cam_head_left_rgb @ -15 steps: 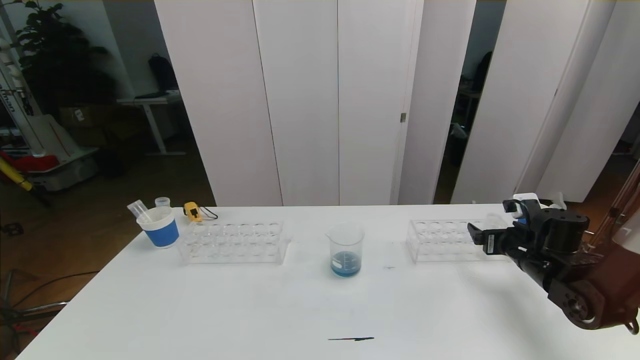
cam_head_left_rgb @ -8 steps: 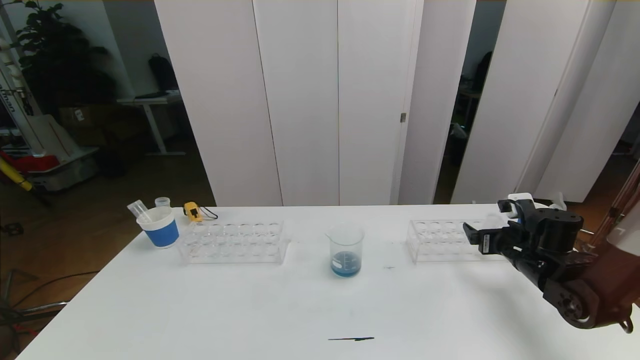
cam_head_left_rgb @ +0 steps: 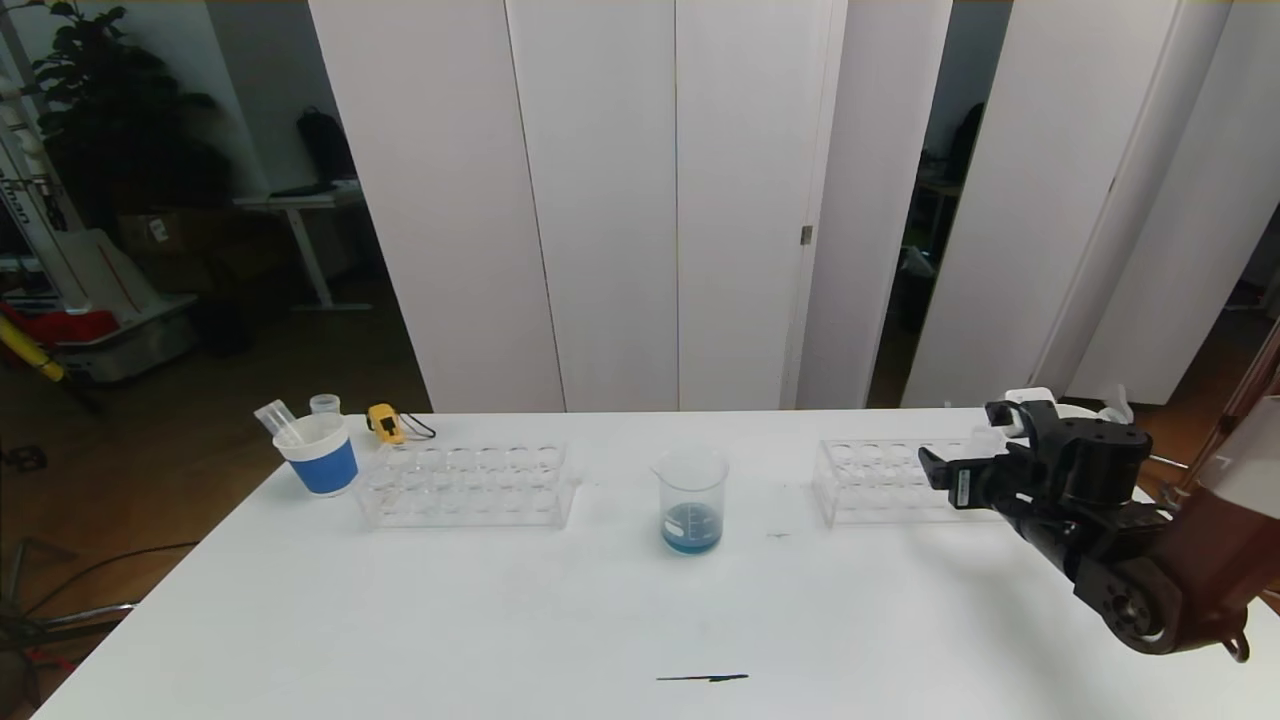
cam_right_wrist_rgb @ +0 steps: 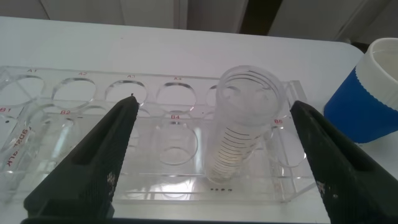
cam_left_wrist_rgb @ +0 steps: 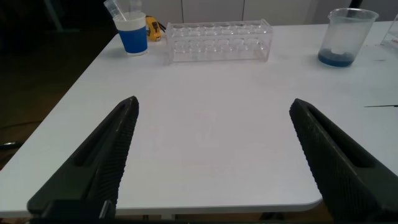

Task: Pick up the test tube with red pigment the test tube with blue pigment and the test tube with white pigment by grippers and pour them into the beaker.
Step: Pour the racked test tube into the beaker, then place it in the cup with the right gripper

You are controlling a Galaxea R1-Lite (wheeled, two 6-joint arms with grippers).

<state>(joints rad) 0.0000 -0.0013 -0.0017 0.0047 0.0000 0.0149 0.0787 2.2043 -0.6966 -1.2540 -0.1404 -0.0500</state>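
Note:
The beaker [cam_head_left_rgb: 691, 497] stands mid-table with blue liquid at its bottom; the left wrist view shows it too [cam_left_wrist_rgb: 345, 36]. A clear graduated tube with a cream-white tint low down, the test tube with white pigment [cam_right_wrist_rgb: 241, 127], stands upright in the right rack [cam_right_wrist_rgb: 155, 180]. My right gripper [cam_right_wrist_rgb: 212, 103] is open, its fingers on either side of this tube and apart from it; in the head view it [cam_head_left_rgb: 960, 438] hovers at the right end of that rack [cam_head_left_rgb: 880, 480]. My left gripper [cam_left_wrist_rgb: 212, 104] is open and empty over the table's near edge. The test tubes with red and blue pigment are out of view.
An empty clear rack [cam_head_left_rgb: 465, 485] lies left of the beaker. A blue-and-white paper cup [cam_head_left_rgb: 320, 455] holding a clear tube and a yellow object [cam_head_left_rgb: 385, 422] sit at the far left. Another blue-and-white cup [cam_right_wrist_rgb: 370, 87] stands beside the right rack. A dark streak [cam_head_left_rgb: 702, 678] marks the table's front.
My right gripper has shifted a little to the left along the end of the right rack, still open. Nothing else has moved.

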